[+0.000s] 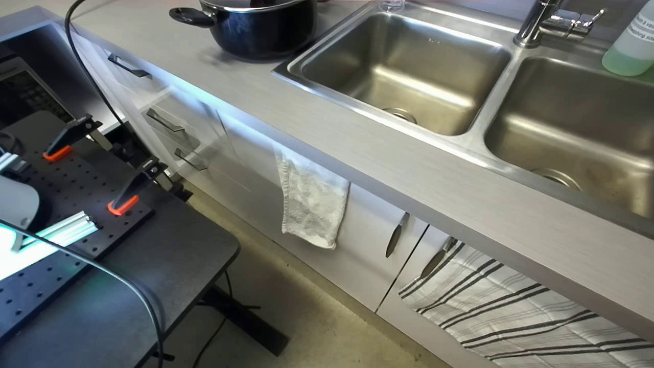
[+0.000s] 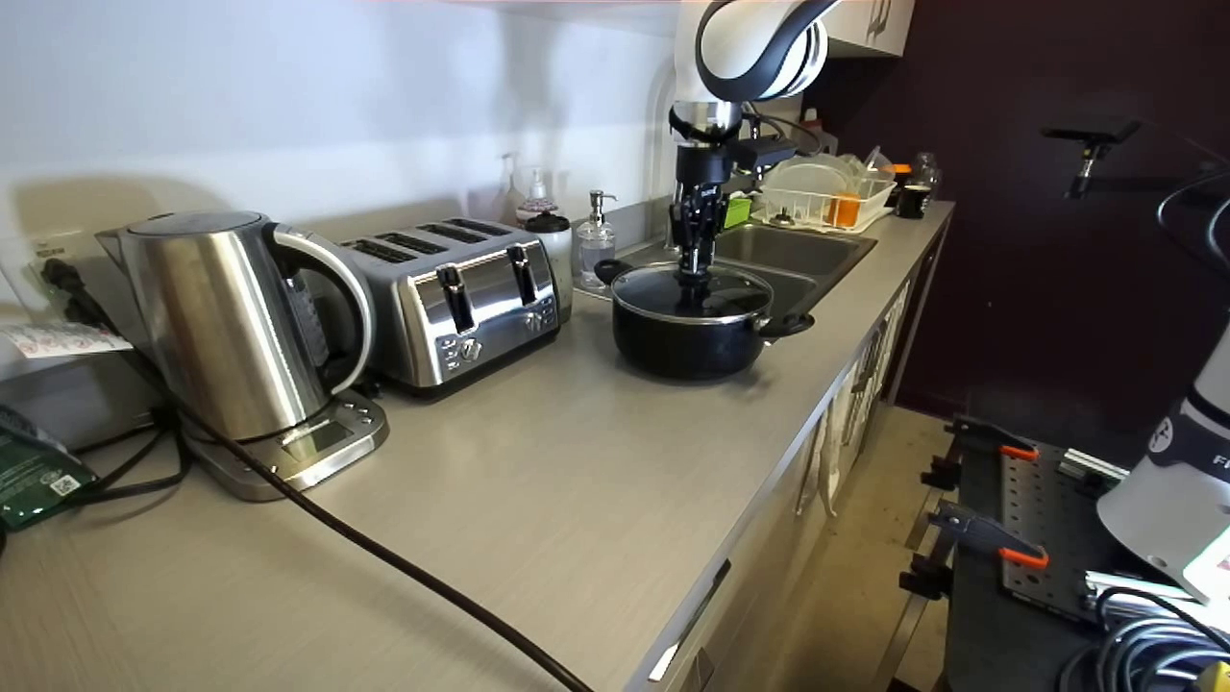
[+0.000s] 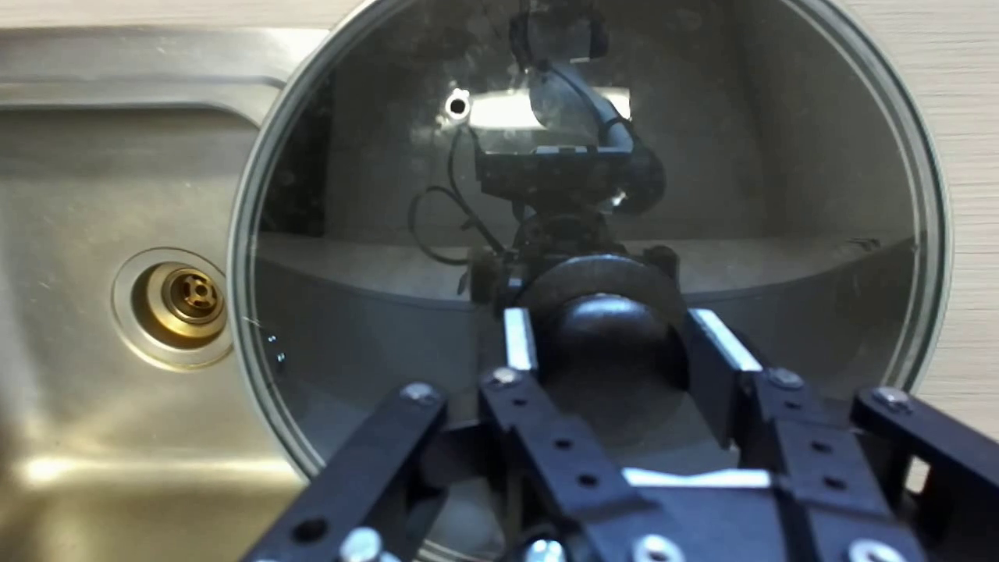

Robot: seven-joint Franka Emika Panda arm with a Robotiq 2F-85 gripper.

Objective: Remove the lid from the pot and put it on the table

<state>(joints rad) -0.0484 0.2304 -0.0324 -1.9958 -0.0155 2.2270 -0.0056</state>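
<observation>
Bottle [image 1: 631, 51], well apart from the fingers [image 3: 724, 339]: label [image 1: 643, 28] legible as "washing so", the line running off the edge; the line above only partly legible. Robot base [image 2: 1158, 500], right of and lower than the fingers in an exterior view: letter "F" beside a round emblem [image 2: 1161, 435], remainder cut off. Green packet [image 2: 34, 481], well left of and lower than the fingers: square printed code [image 2: 69, 483]. Toaster [image 2: 495, 303], left of the fingers: dial markings too small to read. Paper sheet [image 2: 58, 338], farther left: reddish printing, likewise unreadable.
</observation>
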